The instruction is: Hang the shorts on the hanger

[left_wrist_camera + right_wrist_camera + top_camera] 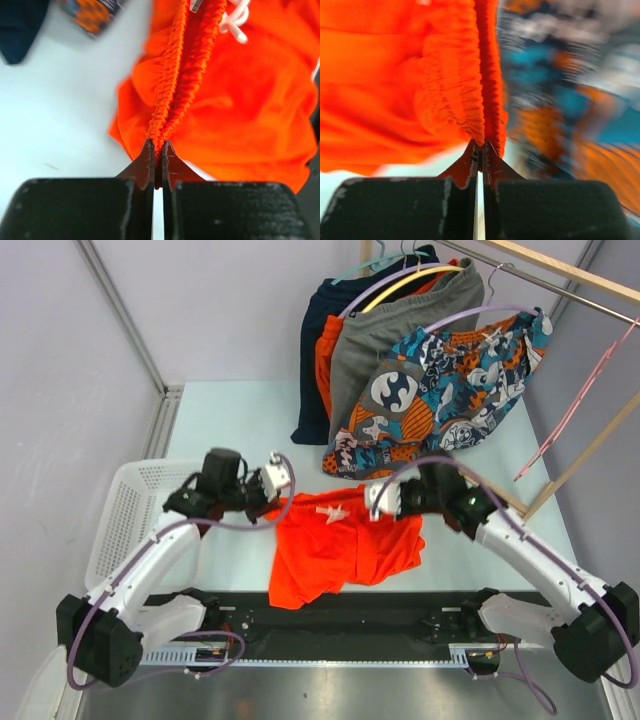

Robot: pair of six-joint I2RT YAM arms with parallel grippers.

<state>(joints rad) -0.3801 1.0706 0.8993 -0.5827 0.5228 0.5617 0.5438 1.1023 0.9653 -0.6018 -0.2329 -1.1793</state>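
The orange-red shorts (335, 545) with a white drawstring (330, 512) hang between my two grippers just above the table. My left gripper (277, 502) is shut on the left end of the waistband (172, 75). My right gripper (372, 502) is shut on the right end of the waistband (485, 75). In both wrist views the jaws pinch the gathered elastic edge. The pale pink hanger (585, 390) hangs from the metal rail (560, 265) at the far right, away from both grippers.
Blue-orange-white patterned shorts (450, 380), grey shorts (385, 330) and dark garments (318, 350) hang on hangers at the back. A white basket (125, 510) stands at the left. A slanted wooden bar (590, 455) stands at the right.
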